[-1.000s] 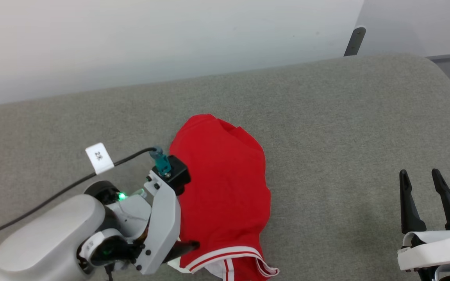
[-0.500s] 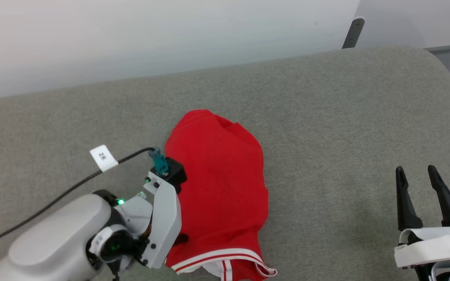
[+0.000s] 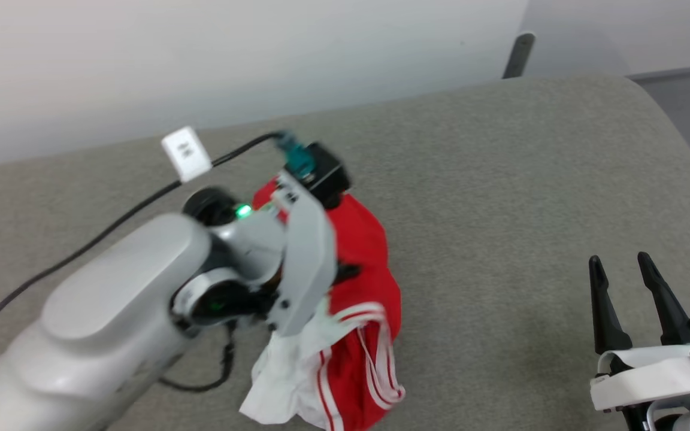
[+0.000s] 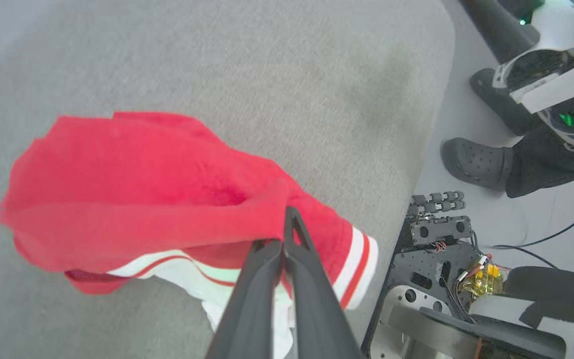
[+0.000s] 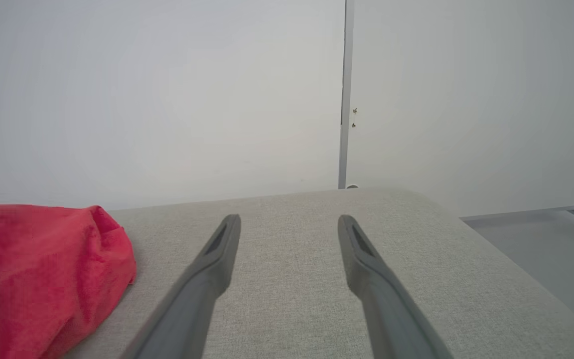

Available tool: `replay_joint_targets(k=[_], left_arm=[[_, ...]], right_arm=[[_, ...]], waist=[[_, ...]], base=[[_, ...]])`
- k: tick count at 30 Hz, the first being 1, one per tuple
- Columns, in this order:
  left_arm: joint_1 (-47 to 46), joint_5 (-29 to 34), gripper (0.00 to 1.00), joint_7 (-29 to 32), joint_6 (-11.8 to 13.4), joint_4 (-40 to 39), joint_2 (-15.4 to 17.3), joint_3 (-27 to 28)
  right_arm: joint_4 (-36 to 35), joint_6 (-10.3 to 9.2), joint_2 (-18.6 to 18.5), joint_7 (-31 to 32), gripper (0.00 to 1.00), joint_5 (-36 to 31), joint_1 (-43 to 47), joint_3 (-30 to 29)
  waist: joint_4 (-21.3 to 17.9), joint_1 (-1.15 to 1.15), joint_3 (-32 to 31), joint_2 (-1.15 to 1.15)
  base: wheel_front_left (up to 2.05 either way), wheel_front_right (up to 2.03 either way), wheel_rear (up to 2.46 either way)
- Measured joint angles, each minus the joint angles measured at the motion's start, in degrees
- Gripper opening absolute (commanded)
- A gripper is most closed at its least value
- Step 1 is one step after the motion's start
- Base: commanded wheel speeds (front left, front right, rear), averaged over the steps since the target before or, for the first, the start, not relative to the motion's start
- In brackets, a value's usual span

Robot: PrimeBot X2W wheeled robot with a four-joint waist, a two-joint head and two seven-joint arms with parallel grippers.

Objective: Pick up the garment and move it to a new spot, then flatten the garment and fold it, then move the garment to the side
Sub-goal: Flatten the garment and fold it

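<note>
While the left gripper (image 4: 283, 238) is pinched shut on a fold of the garment (image 3: 364, 239) just beside its striped trim, the step in hand looks like the pick-up that begins the move to a new spot. The garment hangs bunched over the middle of the cushion (image 3: 501, 179). Its white sleeve and trim dangle toward the cushion's front edge, and its red bulk sags toward the cushion's back. Whether the lowest folds touch the cushion I cannot tell.

To do this well, I would raise the arm until all the trailing cloth clears the cushion, then carry it slowly. The hold is on one small fold, and a jerk could pull it free. The bare right half of the cushion seems the best landing place. There the right gripper (image 3: 623, 281), fingers apart and empty above the cushion's right front, could help spread the cloth. Set it down well back from the cushion's front edge, so nothing slides off.

By count: one garment, one cushion, two grippers, and one black cable (image 3: 111, 221) carrying one white tag (image 3: 186, 152).
</note>
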Motion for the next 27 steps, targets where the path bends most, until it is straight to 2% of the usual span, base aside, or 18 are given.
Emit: replay_joint_targets(k=[7, 14, 15, 16, 17, 18, 27], left_arm=[[-2.5, 2.0, 0.0, -3.8, -2.0, 5.7, -5.3, -2.4], [-1.6, 3.1, 0.0, -6.1, -2.5, 11.9, -6.3, -6.7], [-1.5, 2.8, 0.02, -6.5, -2.5, 12.3, -6.2, -7.1], [-1.6, 2.6, 0.3, -6.7, -2.5, 12.4, -6.2, -7.4], [-1.7, 2.4, 0.7, -6.8, -2.5, 12.2, -6.0, -7.9], [-1.9, 2.1, 1.0, -7.0, -2.5, 12.3, -5.8, -8.2], [-4.0, -0.8, 1.0, -8.4, -2.5, 10.0, -2.6, -8.7]], right_arm=[[0.4, 0.0, 1.0, 0.0, 1.0, 1.0, -1.4, 0.8], [1.0, 0.0, 2.1, 0.0, 1.0, 1.7, -2.4, 1.3], [1.1, 0.0, 2.2, 0.0, 1.0, 1.7, -2.5, 1.3], [1.1, 0.0, 2.4, 0.0, 1.0, 1.7, -2.5, 1.2], [1.1, 0.0, 2.5, 0.0, 1.0, 1.7, -2.6, 1.1], [1.2, 0.0, 2.5, 0.0, 1.0, 1.7, -2.6, 0.9], [1.0, 0.0, 2.0, 0.0, 1.0, 1.1, -2.5, -0.3]], waist=[[-3.6, 0.0, 1.3, 0.0], [-6.9, 0.0, 3.8, 0.0], [-7.3, 0.0, 4.2, 0.0], [-7.6, 0.0, 4.5, 0.0], [-7.8, 0.0, 4.8, 0.0], [-7.9, 0.0, 5.0, 0.0], [-5.8, 0.0, 3.8, 0.0]], base=[[0.0, 0.0, 0.0], [0.0, 0.0, 0.0], [0.0, 0.0, 0.0], [0.0, 0.0, 0.0], [0.0, 0.0, 0.0], [0.0, 0.0, 0.0], [0.0, 0.0, 0.0]])
